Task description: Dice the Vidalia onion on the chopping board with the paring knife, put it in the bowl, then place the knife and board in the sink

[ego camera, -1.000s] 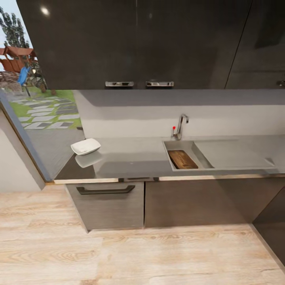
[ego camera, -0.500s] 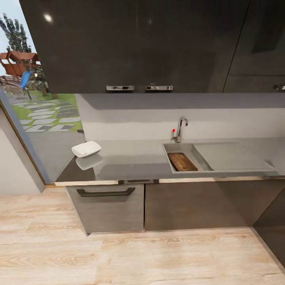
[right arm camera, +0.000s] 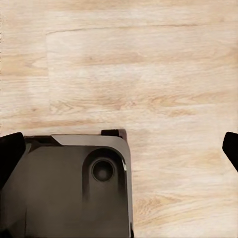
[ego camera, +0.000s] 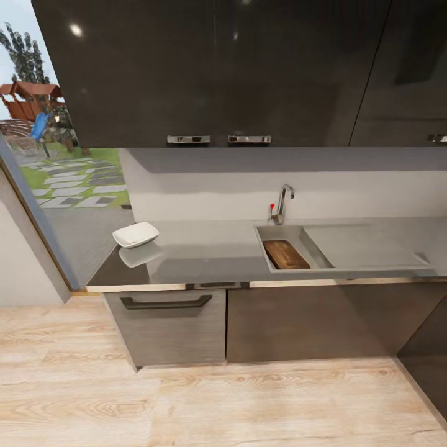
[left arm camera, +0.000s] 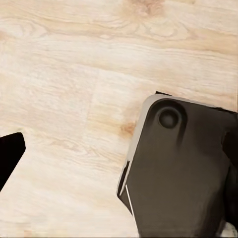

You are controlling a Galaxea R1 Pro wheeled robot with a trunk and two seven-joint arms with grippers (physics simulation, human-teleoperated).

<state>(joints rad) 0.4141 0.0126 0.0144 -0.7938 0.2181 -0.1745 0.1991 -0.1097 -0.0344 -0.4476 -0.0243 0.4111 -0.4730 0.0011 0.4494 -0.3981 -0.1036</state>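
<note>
Chopping board [ego camera: 286,254] lies inside sink [ego camera: 323,266] — no legible writing.

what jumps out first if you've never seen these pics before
The dark brown chopping board lying inside the grey sink stands out most, with the chrome tap and its red knob just behind. Next comes the white bowl at the left end of the glossy countertop, beside a window onto a garden. Both wrist views look down at pale wooden floor and part of the robot's dark base.
</note>
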